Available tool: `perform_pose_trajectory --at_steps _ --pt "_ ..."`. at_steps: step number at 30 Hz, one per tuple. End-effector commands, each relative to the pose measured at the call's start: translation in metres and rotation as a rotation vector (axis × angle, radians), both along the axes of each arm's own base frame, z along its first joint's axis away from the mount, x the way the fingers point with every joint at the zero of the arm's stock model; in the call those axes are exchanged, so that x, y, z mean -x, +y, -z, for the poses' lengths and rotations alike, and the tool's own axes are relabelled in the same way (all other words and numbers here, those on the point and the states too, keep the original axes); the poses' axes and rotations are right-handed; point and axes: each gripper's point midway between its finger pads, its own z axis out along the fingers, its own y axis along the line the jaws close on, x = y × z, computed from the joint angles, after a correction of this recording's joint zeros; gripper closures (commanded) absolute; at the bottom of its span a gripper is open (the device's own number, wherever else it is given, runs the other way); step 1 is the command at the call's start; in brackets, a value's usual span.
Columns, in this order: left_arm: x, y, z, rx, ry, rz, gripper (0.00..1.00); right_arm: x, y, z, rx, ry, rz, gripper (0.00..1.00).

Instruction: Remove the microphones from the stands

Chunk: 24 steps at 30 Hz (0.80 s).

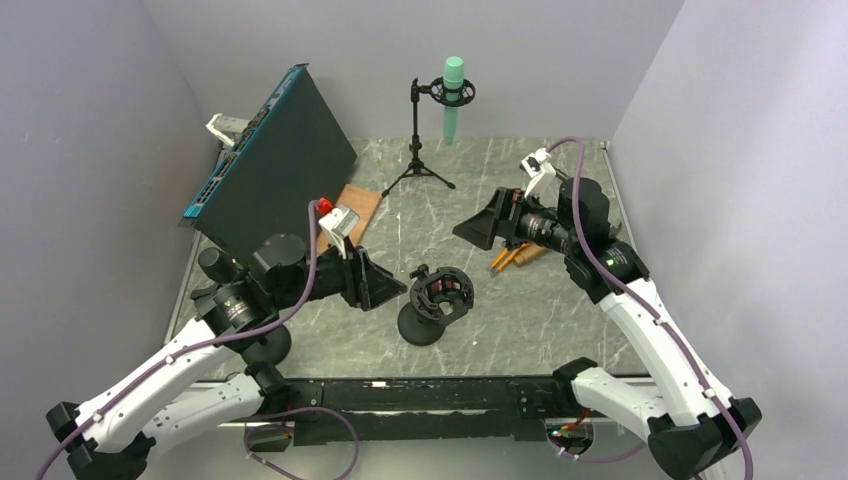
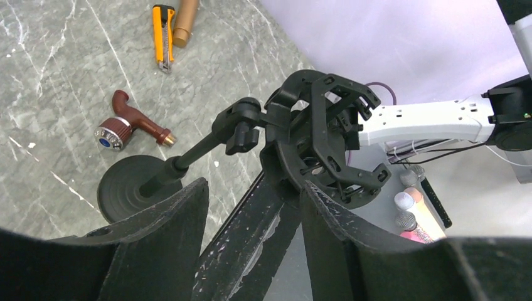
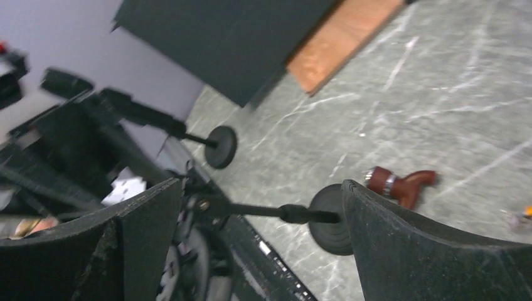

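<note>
Grey marble-patterned worktop, enclosed by pale walls. At rear left, a large flat black panel with a teal-blue edge stands tilted, its lower edge on the worktop. A brown wooden board lies flat, partly under that edge. A small white object shows behind the panel's upper corner; its identity cannot be told. At right, an orange-and-black utility knife lies just beside a tan cylinder. A reddish-brown tobacco pipe with a silver-ringed bowl lies on its side, apart from both.
</note>
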Motion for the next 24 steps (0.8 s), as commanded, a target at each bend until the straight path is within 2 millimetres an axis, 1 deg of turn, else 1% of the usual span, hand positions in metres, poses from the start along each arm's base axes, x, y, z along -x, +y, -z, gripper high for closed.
perform_pose_trajectory --at_steps 1,3,6,12,18,24 --pt "-0.005 -0.009 -0.035 0.070 -0.059 0.010 0.40 0.036 0.020 -0.019 -0.080 -0.040 -0.209 0.00" --pt "-0.010 -0.011 -0.036 0.066 -0.049 -0.004 0.40 0.045 0.021 -0.022 -0.094 -0.042 -0.236 0.00" --pt "-0.012 -0.017 -0.039 0.079 -0.047 0.006 0.43 0.060 0.020 -0.024 -0.101 -0.046 -0.266 0.00" --pt "-0.018 -0.021 -0.031 0.046 -0.039 0.002 0.49 0.082 0.014 -0.015 -0.076 -0.042 -0.312 0.00" --pt "-0.018 -0.024 -0.030 0.043 -0.040 0.018 0.50 0.095 0.015 0.000 -0.071 -0.024 -0.356 0.00" --pt "-0.020 -0.030 -0.030 0.049 -0.034 0.030 0.50 0.103 0.017 0.005 -0.083 -0.007 -0.375 0.00"
